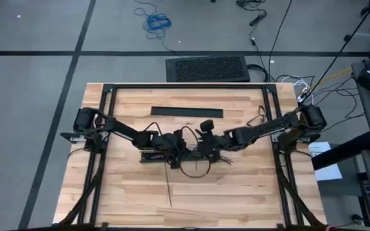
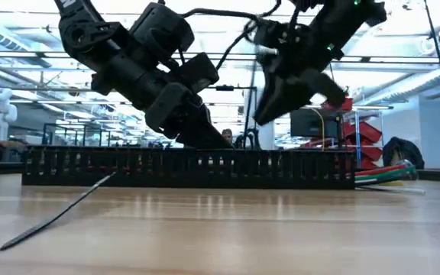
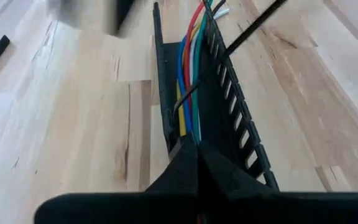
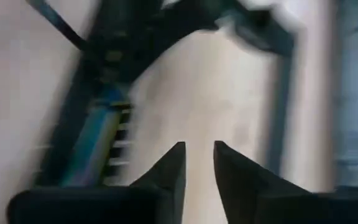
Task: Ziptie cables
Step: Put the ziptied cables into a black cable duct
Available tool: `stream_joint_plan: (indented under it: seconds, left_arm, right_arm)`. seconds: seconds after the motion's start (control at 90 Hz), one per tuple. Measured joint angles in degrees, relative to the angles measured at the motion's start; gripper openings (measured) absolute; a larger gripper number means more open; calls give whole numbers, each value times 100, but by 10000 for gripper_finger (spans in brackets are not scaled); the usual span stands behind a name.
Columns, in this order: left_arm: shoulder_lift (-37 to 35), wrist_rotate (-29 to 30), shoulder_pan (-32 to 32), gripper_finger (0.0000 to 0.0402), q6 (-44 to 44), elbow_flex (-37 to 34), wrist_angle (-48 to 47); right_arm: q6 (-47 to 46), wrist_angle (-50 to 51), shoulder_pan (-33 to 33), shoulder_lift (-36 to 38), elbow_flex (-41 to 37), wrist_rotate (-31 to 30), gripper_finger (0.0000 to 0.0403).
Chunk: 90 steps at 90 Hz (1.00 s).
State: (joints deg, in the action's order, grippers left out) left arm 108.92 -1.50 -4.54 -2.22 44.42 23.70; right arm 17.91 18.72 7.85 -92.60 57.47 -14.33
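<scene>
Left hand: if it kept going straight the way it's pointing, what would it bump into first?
Probably the cables lying in the black slotted bar: the left hand points straight along them. Depth is unclear.

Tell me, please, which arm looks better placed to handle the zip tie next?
Probably the left: its gripper sits shut at the slotted bar, right by the cables and zip tie. The right gripper hovers open.

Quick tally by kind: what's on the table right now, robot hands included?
slotted bar: 1
cables, one bundle lying in the bar: 1
zip tie: 1
flat black strip: 1
robot hands: 2, the left hand and the right hand
Total: 6
</scene>
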Motion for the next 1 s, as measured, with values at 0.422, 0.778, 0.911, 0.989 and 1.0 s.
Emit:
stream_joint_plan:
  seconds: [0.422,0.778,0.911,0.989,1.0]
  left_arm:
    - [0,2,2,0,37,0,0]
    - [0,6,2,0,35,0,0]
    - [0,7,2,0,33,0,4]
    - [0,7,2,0,33,0,4]
    - [0,7,2,0,33,0,6]
  right_arm:
    - [164,-730,-67,-539,-120,427,84]
    - [281,-1051,-145,-539,-117,712,66]
    - [388,-1113,-145,-539,-116,720,14]
    - [425,-1143,-145,-539,-116,720,4]
    - [430,-1144,-145,-539,-116,719,4]
